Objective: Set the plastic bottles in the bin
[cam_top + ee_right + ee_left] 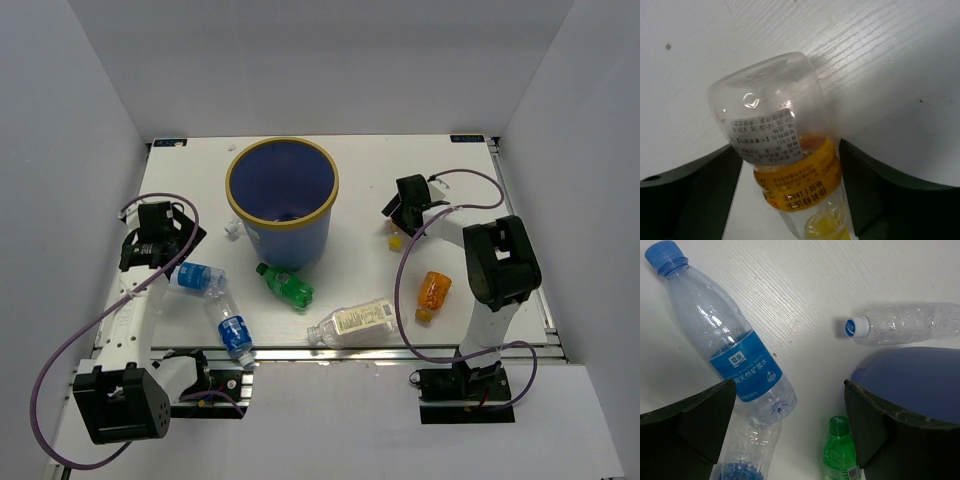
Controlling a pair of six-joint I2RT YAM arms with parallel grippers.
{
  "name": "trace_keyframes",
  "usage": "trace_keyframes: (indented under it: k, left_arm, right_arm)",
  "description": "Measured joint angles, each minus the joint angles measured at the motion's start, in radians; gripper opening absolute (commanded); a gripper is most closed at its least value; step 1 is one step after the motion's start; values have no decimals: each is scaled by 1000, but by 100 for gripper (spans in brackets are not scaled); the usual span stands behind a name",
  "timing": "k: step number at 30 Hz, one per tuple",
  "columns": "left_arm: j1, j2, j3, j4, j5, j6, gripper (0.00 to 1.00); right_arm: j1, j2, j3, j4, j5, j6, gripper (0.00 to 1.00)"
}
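Note:
The blue bin (281,200) with a tan rim stands at the back middle; its wall shows in the left wrist view (920,375). My left gripper (160,242) is open and empty (790,405) above a clear blue-labelled bottle (197,278) (730,345). A second blue-labelled bottle (233,331) (745,455), a green bottle (286,285) (840,452) and a small clear bottle (232,228) (905,325) lie nearby. My right gripper (405,215) (790,165) is open, with its fingers on either side of a yellow-labelled bottle (782,150).
An orange bottle (432,293) lies near the right arm. A larger clear bottle with a pale label (352,322) lies at the front edge. White walls enclose the table on three sides. Purple cables loop beside both arms.

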Motion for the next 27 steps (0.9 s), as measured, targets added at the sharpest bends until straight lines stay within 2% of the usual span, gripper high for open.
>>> trace_keyframes:
  k: [2, 4, 9, 12, 15, 17, 20, 25, 26, 27]
  left_arm:
    - [0, -6, 0, -3, -5, 0, 98]
    - [0, -14, 0, -5, -15, -1, 98]
    - [0, -34, 0, -9, -38, -8, 98]
    - [0, -35, 0, -21, -57, -12, 98]
    - [0, -35, 0, -31, -80, -19, 98]
    - [0, -35, 2, -42, -98, -26, 98]
    - [0, -35, 6, -59, -121, -43, 98]
    - [0, -29, 7, -81, -136, -79, 98]
    - [0, -25, 7, -86, -139, -87, 98]
    - [0, -20, 7, -93, -142, -96, 98]
  right_arm:
    - [0, 5, 4, 1, -1, -3, 62]
    - [0, 5, 4, 4, 2, -12, 43]
    - [0, -40, 12, 10, -31, -130, 35]
    - [1, -113, 76, 13, -137, -256, 38]
    - [32, -170, 230, 20, -221, -384, 41]
    - [81, -209, 322, 38, -266, -474, 43]
    - [225, -288, 449, 70, -383, -630, 46]
    - [372, -285, 571, 48, -626, -756, 60]
    - [379, -263, 595, 26, -650, -777, 65]
    - [385, -233, 624, 0, -670, -798, 75]
